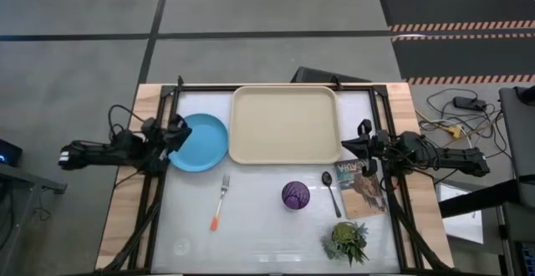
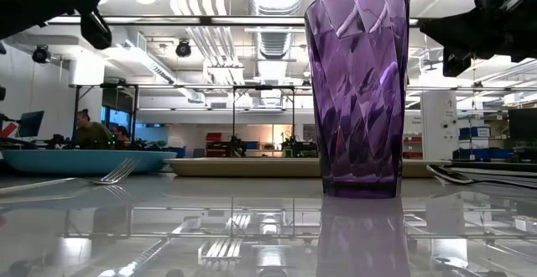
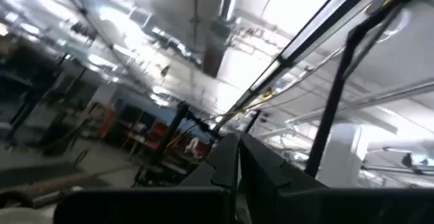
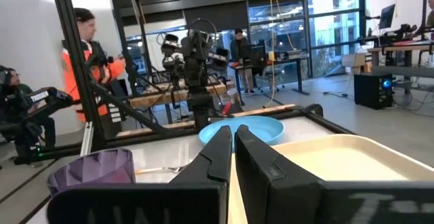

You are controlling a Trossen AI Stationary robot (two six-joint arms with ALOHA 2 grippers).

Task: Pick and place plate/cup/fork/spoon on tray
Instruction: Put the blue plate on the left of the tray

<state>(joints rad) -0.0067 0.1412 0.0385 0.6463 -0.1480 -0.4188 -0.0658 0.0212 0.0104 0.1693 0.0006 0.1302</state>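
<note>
The light-blue plate (image 1: 201,142) lies flat on the table just left of the cream tray (image 1: 284,124). The orange-handled fork (image 1: 219,202), the purple cup (image 1: 295,196), standing upright, and the dark spoon (image 1: 331,191) lie on the table nearer than the tray. My left gripper (image 1: 179,132) is shut and hangs above the plate's left rim, raised off the table. My right gripper (image 1: 361,145) is shut and hangs by the tray's right near corner, also raised (image 2: 457,54). Both are empty.
A picture-covered book (image 1: 361,188) lies right of the spoon, and a small green potted plant (image 1: 347,241) stands near the front edge. Black frame bars run along the table's left and right sides. People stand in the room beyond the table (image 4: 85,54).
</note>
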